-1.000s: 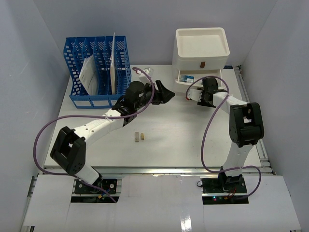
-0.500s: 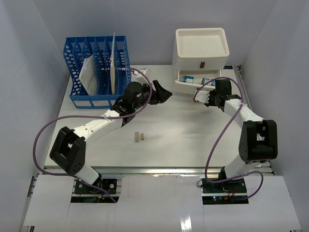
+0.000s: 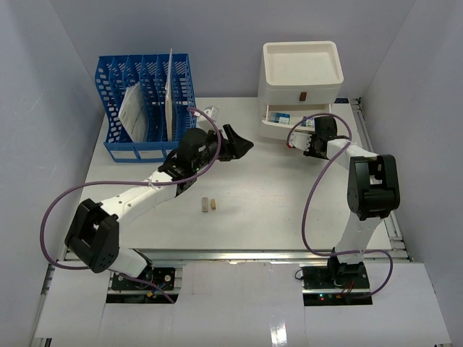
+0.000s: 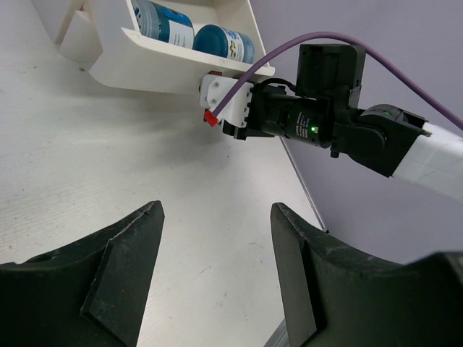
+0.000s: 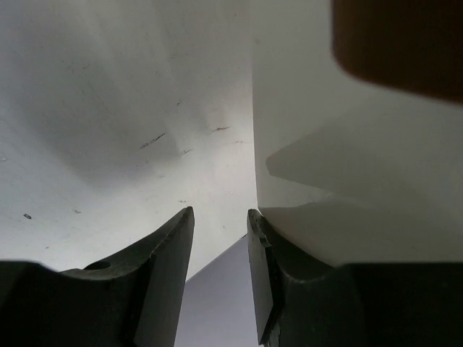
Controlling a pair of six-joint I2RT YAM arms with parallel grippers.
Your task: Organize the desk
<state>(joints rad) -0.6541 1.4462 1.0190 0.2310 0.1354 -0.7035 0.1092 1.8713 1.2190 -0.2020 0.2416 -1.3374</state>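
Observation:
The desk (image 3: 275, 195) is a white tabletop. On it lie two small tan blocks (image 3: 208, 205), side by side near the middle. My left gripper (image 3: 240, 144) hovers open over the desk left of the white drawer box (image 3: 300, 72); in the left wrist view its fingers (image 4: 137, 253) stand wide apart with only bare desk (image 4: 108, 144) between them. My right gripper (image 3: 302, 141) is at the front of the open drawer (image 3: 293, 124). In the right wrist view its jaws (image 5: 221, 231) stand a little apart, empty, with one finger (image 5: 264, 253) against the white drawer wall (image 5: 347, 202).
The open drawer (image 4: 166, 69) holds blue-labelled cans (image 4: 224, 43). A blue file rack (image 3: 145, 108) with papers stands at the back left. A small white mount sits on the left arm's wrist. A metal rail (image 3: 231, 254) runs along the near edge.
The right arm's elbow swung out to the right and came back, its gripper staying at the drawer front with narrower jaws. The left arm drew back slightly to the left.

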